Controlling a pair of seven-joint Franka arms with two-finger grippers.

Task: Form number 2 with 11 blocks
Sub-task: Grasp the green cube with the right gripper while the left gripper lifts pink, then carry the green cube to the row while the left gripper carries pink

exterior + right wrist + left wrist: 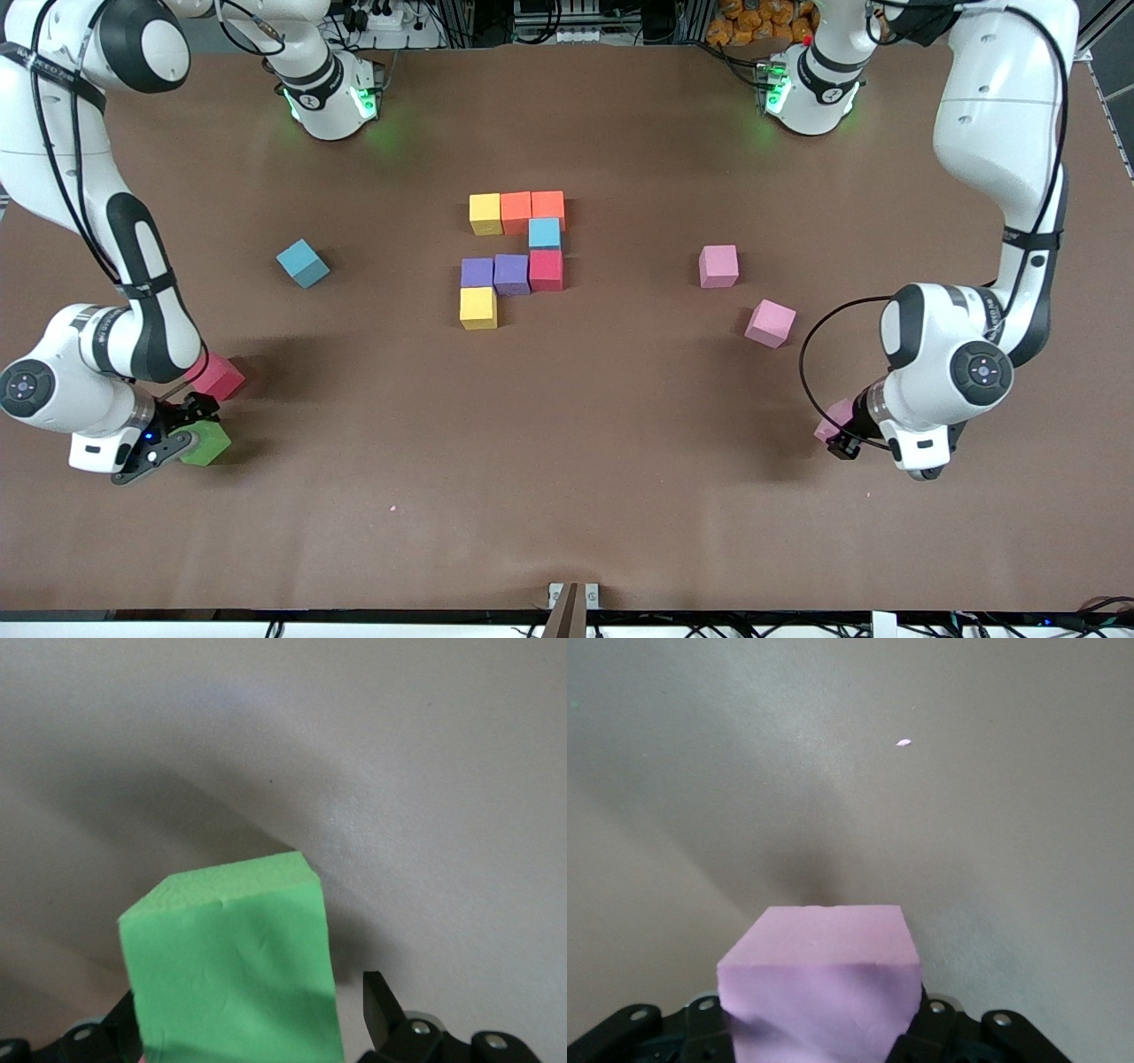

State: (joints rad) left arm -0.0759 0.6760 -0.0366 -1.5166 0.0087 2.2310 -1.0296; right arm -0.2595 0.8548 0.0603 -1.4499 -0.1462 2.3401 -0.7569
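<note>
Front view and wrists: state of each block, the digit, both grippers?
Left gripper: shut on pink block.
Right gripper: open around green block.
Number 2: partial, eight cubes touching.
Loose blue block: on table, rotated.
Two loose pink blocks: on table, apart.
Red block: beside right gripper.

Front cam sits high, facing both arm bases across the whole table (567, 496); each wrist cam looks down close past its own fingers, left onto the pink block (819, 979), right onto the green block (230, 966), both also visible from the front.
</note>
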